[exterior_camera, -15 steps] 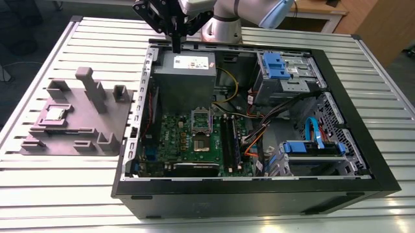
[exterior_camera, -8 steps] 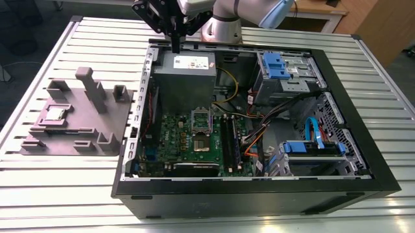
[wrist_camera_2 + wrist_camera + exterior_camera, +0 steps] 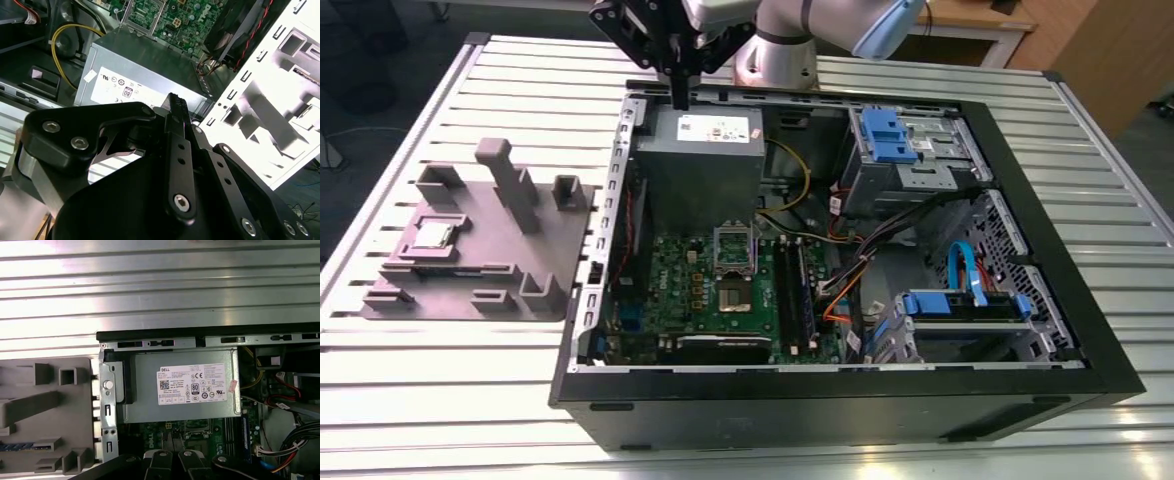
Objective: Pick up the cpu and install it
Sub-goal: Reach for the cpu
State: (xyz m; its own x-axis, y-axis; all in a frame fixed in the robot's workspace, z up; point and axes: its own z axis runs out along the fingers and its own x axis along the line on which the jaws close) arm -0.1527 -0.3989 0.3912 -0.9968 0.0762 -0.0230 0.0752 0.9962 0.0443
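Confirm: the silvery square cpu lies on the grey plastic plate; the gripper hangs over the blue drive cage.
The last part is wrong: the exterior view shows the gripper over the grey metal power supply box. The cpu does lie on the grey plastic plate.

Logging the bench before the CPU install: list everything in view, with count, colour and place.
cpu: one, silvery-grey, on the fixture plate, outside the case.
fixture plate: one, grey with upright blocks, on the table at the exterior view's left of the case.
computer case: one, black, side open, on the table.
power supply: one, grey, in the case's far corner.
motherboard: one, green, inside the case.
socket frame: one, shiny metal, on the motherboard.
drive brackets: two, blue, at the case's exterior-view right side.
table: one, silver, slatted.
robot arm: one, light grey, behind the case.
end effector: one, black, above the power supply, far from the cpu.
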